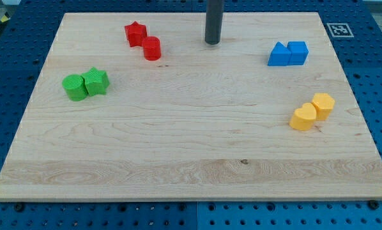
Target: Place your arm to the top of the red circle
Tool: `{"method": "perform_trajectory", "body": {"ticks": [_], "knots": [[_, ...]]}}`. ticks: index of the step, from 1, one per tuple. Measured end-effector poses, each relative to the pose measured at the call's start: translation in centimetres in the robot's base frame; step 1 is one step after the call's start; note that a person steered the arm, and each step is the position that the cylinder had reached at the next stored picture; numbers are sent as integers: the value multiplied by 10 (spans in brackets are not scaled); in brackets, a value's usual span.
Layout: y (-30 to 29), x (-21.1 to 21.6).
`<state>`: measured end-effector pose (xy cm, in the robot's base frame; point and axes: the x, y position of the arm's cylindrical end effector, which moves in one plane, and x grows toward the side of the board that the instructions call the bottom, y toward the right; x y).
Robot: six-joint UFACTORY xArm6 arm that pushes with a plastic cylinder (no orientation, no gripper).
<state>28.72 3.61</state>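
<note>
The red circle (152, 48), a short red cylinder, stands near the view's top left of centre, touching a red star (135, 33) at its upper left. My tip (213, 42) rests on the wooden board (191, 140) to the right of the red circle, about a hand's width away and slightly higher in the view. It touches no block.
A green circle (75, 87) and a green star (96, 82) sit together at the left. Two blue blocks (288, 53) sit at the upper right. A yellow heart (303, 118) and a yellow hexagon (323, 104) sit at the right.
</note>
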Motion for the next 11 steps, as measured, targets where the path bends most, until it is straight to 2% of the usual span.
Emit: {"method": "perform_trajectory", "body": {"ticks": [8, 11], "knots": [[-53, -8], [-121, -6]]}}
